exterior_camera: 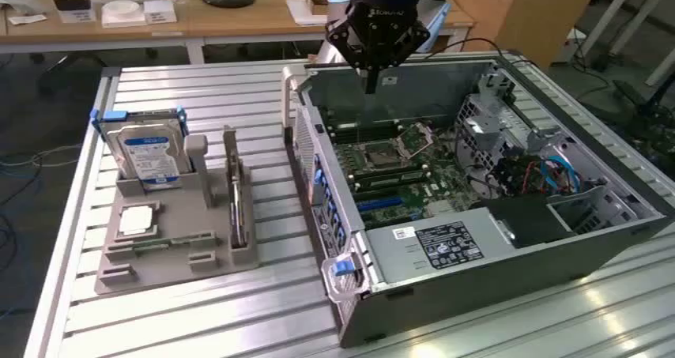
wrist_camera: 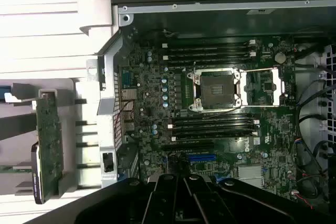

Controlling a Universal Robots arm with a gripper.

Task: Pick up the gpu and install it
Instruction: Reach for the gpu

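One gpu standing on edge in grey holder on tabletop, untouched, well apart from jaws | jaws together, empty, hanging over open computer case above motherboard | blue-labelled hard drive upright in same holder

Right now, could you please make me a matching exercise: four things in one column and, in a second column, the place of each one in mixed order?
Things:
1. gpu
2. hard drive
3. hand
4. CPU socket

Places:
A. on the motherboard, inside the case
B. upright in the gray holder, blue label showing
C. hovering above the open case
D. on edge in a narrow slot on the holder's case side

Pairs: 1-D, 2-B, 3-C, 4-A
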